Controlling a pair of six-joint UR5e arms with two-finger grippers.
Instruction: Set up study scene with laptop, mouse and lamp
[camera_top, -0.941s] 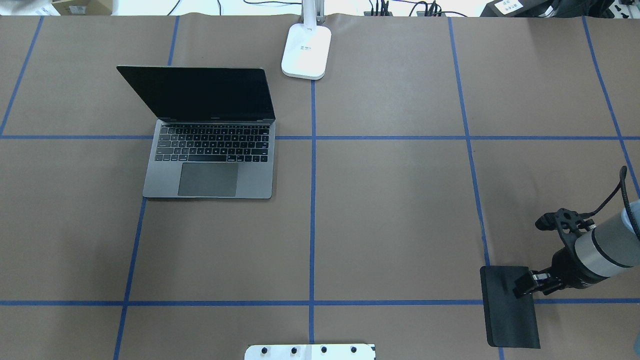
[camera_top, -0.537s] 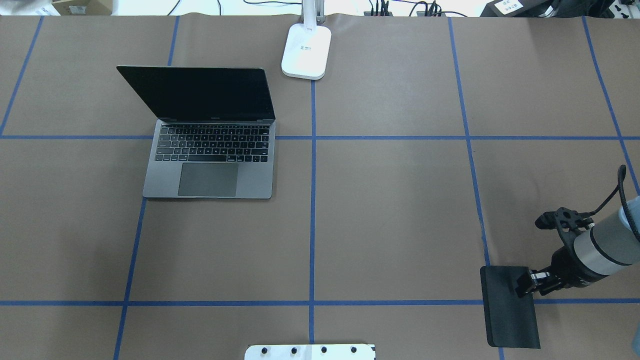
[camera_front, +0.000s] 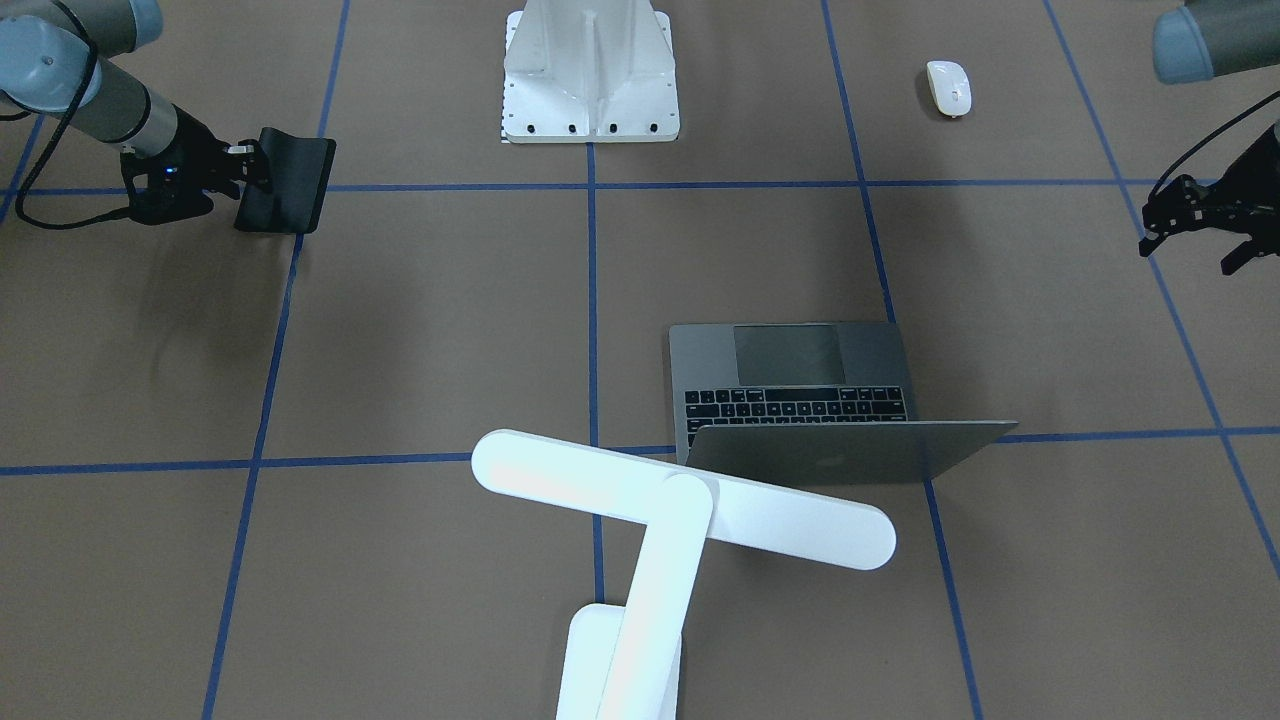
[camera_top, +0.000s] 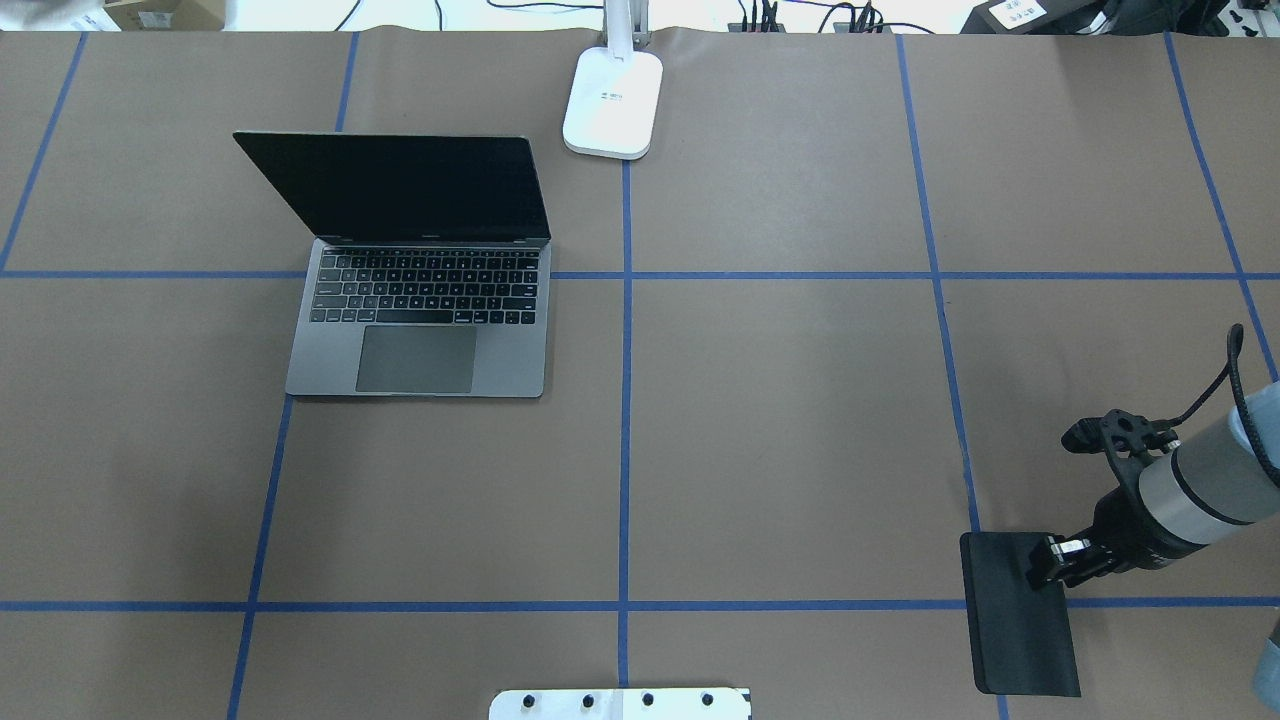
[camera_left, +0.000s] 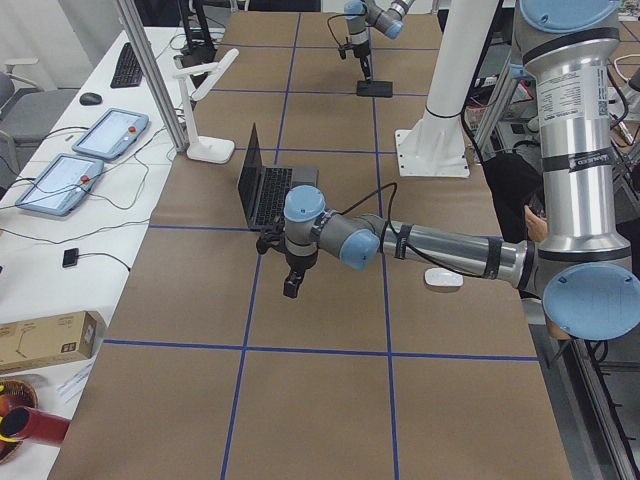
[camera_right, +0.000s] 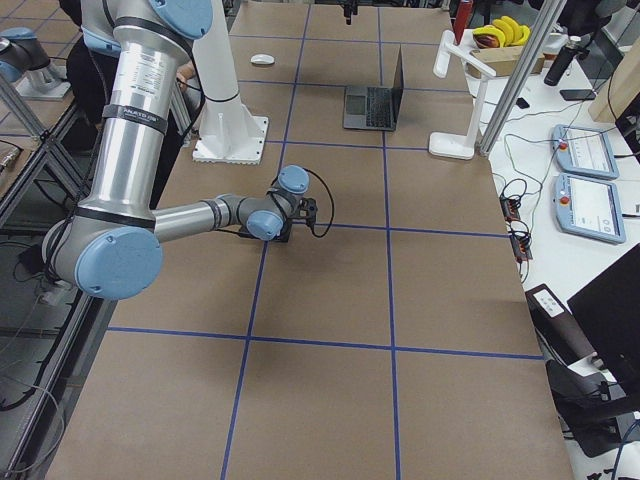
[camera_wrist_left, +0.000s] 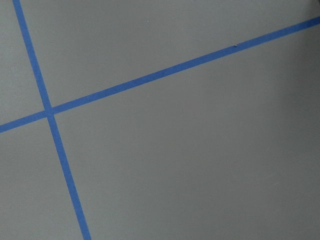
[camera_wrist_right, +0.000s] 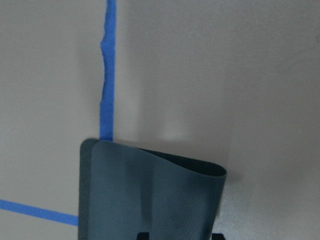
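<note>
The laptop (camera_top: 420, 330) is open far left, the lamp (camera_front: 680, 500) beyond it. My right gripper (camera_top: 1045, 570) is closing on the black mouse pad (camera_top: 1010, 630) near right; the mouse (camera_front: 949, 87) lies near left, unplaced. The left gripper (camera_front: 1190, 235) stands wide open.

- Overhead looks down from the robot's edge; the front camera faces back from the opposite edge.
- Both share the laptop (camera_top: 418, 330).
- Side cameras watch from either end.

There's the laptop (camera_top: 418, 330) on the table's (camera_top: 800, 420) left half, the lamp (camera_top: 612, 100) just behind its right corner at the far edge. Near side: the mouse (camera_front: 949, 87) left, the mouse pad (camera_top: 1010, 630) right, the pedestal (camera_front: 590, 70) between them.
</note>
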